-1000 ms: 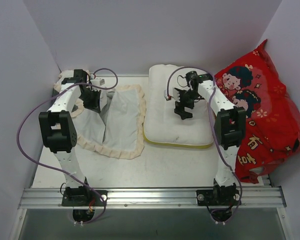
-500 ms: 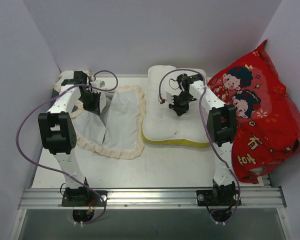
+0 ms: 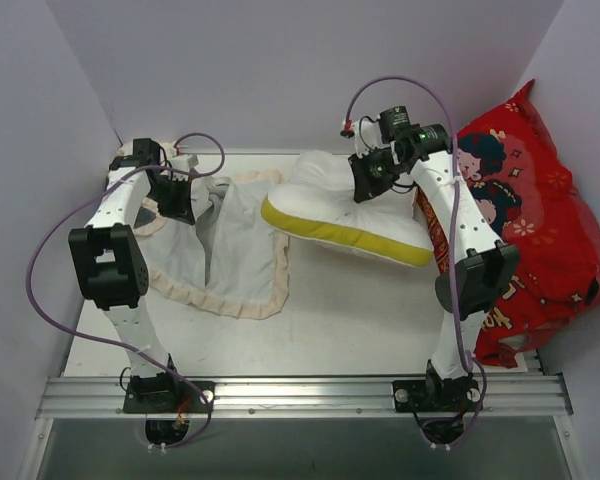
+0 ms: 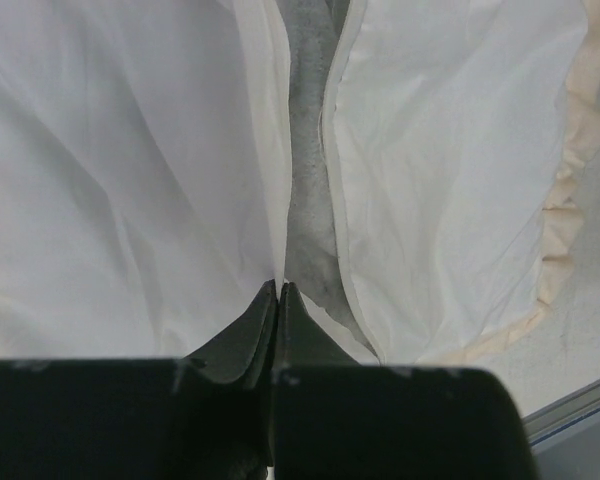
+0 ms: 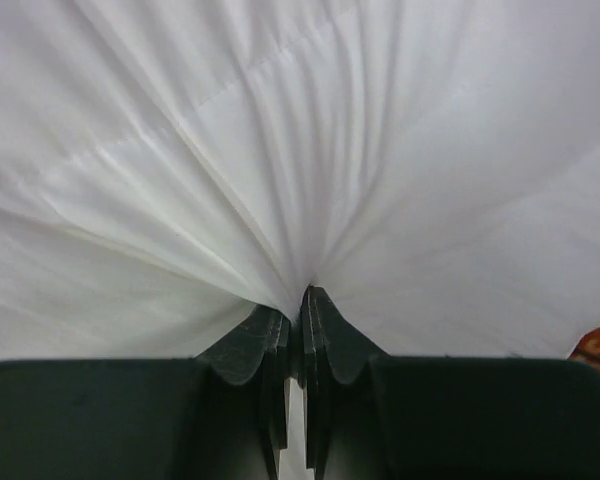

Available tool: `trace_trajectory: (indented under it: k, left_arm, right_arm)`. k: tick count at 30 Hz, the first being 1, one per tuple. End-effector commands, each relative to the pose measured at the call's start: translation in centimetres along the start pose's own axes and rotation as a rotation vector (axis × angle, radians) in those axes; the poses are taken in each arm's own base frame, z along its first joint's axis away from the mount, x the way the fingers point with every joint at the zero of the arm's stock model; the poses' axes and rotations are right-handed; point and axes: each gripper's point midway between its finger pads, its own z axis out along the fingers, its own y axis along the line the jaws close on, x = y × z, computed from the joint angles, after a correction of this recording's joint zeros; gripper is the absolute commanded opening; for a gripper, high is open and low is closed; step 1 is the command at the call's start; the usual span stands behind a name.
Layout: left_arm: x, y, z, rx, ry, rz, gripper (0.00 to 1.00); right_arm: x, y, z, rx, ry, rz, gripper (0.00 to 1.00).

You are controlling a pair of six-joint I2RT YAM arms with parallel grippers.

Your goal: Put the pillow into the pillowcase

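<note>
The white pillow [image 3: 330, 205] hangs tilted above the table, its yellow strip [image 3: 345, 237] facing the front and its left end over the pillowcase's right edge. My right gripper [image 3: 365, 180] is shut on a pinch of the pillow's top fabric, which fans out in tight folds [image 5: 310, 200] from the fingertips. The pillowcase [image 3: 235, 240] lies limp at the left with its cream frill around it. My left gripper [image 3: 175, 195] is shut on the edge of the pillowcase's opening; a dark grey slit [image 4: 310, 200] shows between the pale flaps in front of it.
A large red cartoon cushion [image 3: 540, 230] leans against the right wall, right behind the right arm. White walls close in the back and both sides. A metal rail [image 3: 300, 390] with the arm bases runs along the near edge.
My right gripper closed on the pillow and lifted it up, tipping it so the yellow edge now faces front. The left arm shifted slightly with the pillowcase.
</note>
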Motion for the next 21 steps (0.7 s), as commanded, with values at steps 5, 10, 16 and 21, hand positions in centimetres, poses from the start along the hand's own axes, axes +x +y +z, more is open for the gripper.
trace_trajectory:
  k: [5, 10, 16, 21]
  left_arm:
    - [-1.9, -1.1, -2.7, 0.04, -0.095, 0.02, 0.0]
    - [-2.0, -1.3, -3.2, 0.042, -0.106, 0.022, 0.0]
    - [-1.8, -1.9, -3.3, 0.079, -0.116, 0.008, 0.0]
    - [-1.8, -2.3, -3.4, 0.093, -0.12, -0.004, 0.0]
  right_arm:
    - [-6.2, 3.6, -5.8, 0.151, -0.262, 0.444, 0.0]
    - [-9.0, 7.1, -8.2, 0.202, -0.39, 0.487, 0.0]
    - [-6.8, 7.7, -0.6, 0.19, -0.261, 0.531, 0.0]
    - [-4.6, 10.8, 5.9, -0.06, -0.13, 0.344, 0.0]
